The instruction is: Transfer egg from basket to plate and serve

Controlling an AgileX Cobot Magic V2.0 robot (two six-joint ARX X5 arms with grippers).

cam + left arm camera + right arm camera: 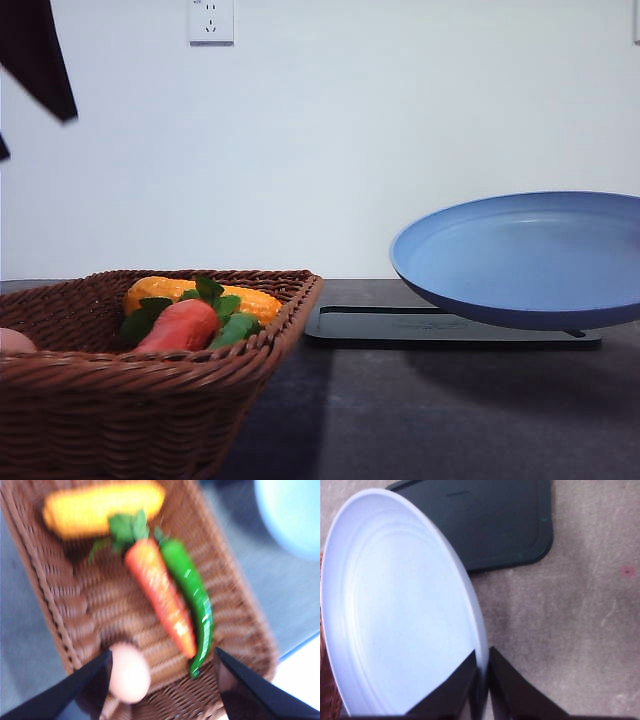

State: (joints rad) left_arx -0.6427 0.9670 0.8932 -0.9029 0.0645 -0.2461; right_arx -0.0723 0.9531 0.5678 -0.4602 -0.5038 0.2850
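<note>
The pinkish-brown egg lies at one end of the brown wicker basket. My left gripper hovers above it, open, and the egg sits close to one finger. In the front view the egg peeks out at the far left of the basket. The light-blue plate hangs in the air above the black tray, slightly tilted. My right gripper is shut on the rim of the plate.
A yellow corn cob, an orange carrot with green leaves and a green pepper share the basket. The flat black tray lies on the dark table under the plate. A dark arm part hangs at top left.
</note>
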